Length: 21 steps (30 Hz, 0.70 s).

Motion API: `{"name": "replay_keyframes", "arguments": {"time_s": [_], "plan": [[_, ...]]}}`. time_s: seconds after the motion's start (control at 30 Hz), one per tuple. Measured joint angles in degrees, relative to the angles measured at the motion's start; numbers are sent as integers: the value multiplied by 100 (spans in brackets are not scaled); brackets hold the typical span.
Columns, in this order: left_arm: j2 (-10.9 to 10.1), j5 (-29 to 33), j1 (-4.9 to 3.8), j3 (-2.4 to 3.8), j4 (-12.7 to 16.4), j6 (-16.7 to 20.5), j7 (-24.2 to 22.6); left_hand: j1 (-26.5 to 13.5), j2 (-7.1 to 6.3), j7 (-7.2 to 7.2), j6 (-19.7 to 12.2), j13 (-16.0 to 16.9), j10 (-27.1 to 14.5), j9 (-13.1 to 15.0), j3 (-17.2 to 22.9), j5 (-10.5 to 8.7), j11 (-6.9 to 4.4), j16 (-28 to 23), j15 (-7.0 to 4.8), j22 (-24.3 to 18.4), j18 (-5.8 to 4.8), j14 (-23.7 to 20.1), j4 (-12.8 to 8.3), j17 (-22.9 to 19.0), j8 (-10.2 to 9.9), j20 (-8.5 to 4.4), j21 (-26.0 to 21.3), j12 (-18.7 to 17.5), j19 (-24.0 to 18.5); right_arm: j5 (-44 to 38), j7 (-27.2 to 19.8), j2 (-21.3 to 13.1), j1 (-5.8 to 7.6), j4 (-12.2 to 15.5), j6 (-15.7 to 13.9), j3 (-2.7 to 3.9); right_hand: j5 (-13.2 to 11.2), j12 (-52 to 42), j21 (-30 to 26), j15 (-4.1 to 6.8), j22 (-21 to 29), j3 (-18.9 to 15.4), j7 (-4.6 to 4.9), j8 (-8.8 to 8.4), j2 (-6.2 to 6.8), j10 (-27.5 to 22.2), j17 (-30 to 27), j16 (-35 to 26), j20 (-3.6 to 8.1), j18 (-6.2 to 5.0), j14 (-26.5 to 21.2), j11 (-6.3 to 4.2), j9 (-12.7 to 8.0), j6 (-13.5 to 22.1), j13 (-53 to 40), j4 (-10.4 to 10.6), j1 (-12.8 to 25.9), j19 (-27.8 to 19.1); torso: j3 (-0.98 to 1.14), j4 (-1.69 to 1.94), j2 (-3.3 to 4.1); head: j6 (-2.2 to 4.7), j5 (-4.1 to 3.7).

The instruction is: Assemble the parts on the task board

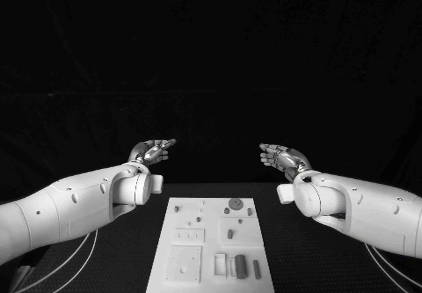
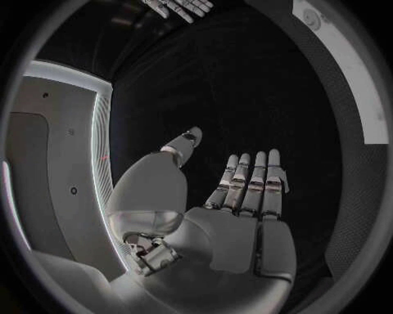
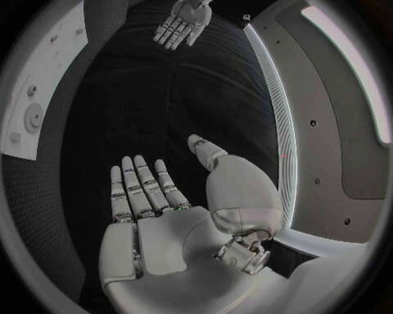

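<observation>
The white task board point(image 1: 211, 268) lies on the black table in front of me, its long side running away from me. Small grey parts lie on it: a round disc point(image 1: 236, 203) at its far end, a long peg point(image 1: 240, 267) and a thin bar point(image 1: 257, 268) near its front. My left hand point(image 1: 151, 151) is raised well above the table, beyond the board's far left corner, fingers apart and holding nothing. My right hand point(image 1: 283, 157) is raised the same way on the far right, palm sideways and empty. Both palms point(image 2: 238, 229) point(image 3: 156, 229) show nothing in them.
The board point(image 2: 352, 72) point(image 3: 37, 85) shows as a white strip at the rim of each wrist view. Black table surface point(image 1: 308, 262) lies on both sides of the board. Each wrist view also catches the other hand point(image 2: 180, 8) point(image 3: 182, 23) far across.
</observation>
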<state>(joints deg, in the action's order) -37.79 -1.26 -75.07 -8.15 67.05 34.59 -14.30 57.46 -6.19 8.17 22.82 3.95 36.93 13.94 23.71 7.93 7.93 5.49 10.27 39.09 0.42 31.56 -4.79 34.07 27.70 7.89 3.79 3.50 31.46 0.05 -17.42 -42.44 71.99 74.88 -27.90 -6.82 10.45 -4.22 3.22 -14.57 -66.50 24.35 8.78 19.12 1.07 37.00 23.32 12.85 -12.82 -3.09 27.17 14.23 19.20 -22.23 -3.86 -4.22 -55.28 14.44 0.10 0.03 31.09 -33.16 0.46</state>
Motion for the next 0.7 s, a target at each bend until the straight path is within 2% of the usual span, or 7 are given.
{"name": "replay_keyframes", "arguments": {"time_s": [0.1,0.13,0.23,0.33,0.4,0.5,0.7], "plan": [[72,-46,-137,-72,-227,-214,298,0,0,0,0,0,4,2,0,0,4,0,0,15,0,0,0,9,4,-1,0,0,0,-15,281,34,145,-199,424,-82,4,-36,35,-33,-336,53,-5,53,28,103,20,80,-4,-8,93,20,32,-69,-9,-198,-164,218,0,0,1,0,0],[84,-57,-160,-85,-265,-261,366,0,0,0,0,0,4,7,0,0,4,0,0,14,0,0,0,9,4,-1,0,4,0,-20,353,42,177,-241,532,-101,4,-49,36,-36,-406,73,-4,73,39,137,26,105,-5,-91,139,28,41,-107,-15,-262,-205,291,0,0,1,0,0],[102,-84,-197,-103,-330,-374,521,18,19,15,50,14,58,31,0,0,18,47,36,29,0,44,0,17,10,-6,28,39,5,-32,517,56,238,-325,779,-139,4,-110,43,-46,-551,130,3,139,90,259,41,188,2,-130,266,31,70,-205,-26,-439,-299,507,0,1,1,0,0],[123,-106,-185,-105,-389,-488,634,99,99,66,284,53,308,92,-3,0,75,178,98,64,0,248,-115,51,116,-71,95,139,177,-249,681,131,274,-501,992,-158,4,-196,86,-42,-658,211,15,229,137,459,68,313,12,-222,483,33,105,-382,-48,-653,-419,805,-1,-1,0,-9,0],[148,-114,-122,-106,-436,-599,687,183,183,89,568,109,649,148,33,0,139,350,89,101,-1,553,-248,97,216,-155,205,280,428,-883,796,294,272,-883,1032,-166,25,-247,87,-12,-707,268,24,289,145,613,95,408,21,-316,661,13,120,-530,-59,-789,-486,1020,-4,-1,0,-92,14],[135,-120,-89,-122,-439,-710,741,329,263,129,942,166,1103,191,134,0,190,583,53,141,7,990,-483,157,283,-262,350,455,823,-1585,892,343,269,-1097,1055,-165,25,-331,121,68,-749,345,40,371,172,854,144,548,34,-414,932,-32,149,-752,-70,-941,-565,1340,-8,-2,3,-147,28],[64,-176,-105,-114,-380,-874,806,573,302,223,1567,277,2006,204,581,0,150,1002,-171,255,266,1840,-760,324,318,-485,692,750,1706,-2775,1001,514,230,-1389,1091,-165,25,-453,200,261,-809,433,98,479,201,1334,264,795,60,-630,1490,-162,204,-1184,-93,-1103,-652,1955,-11,-9,7,-172,40]]}}
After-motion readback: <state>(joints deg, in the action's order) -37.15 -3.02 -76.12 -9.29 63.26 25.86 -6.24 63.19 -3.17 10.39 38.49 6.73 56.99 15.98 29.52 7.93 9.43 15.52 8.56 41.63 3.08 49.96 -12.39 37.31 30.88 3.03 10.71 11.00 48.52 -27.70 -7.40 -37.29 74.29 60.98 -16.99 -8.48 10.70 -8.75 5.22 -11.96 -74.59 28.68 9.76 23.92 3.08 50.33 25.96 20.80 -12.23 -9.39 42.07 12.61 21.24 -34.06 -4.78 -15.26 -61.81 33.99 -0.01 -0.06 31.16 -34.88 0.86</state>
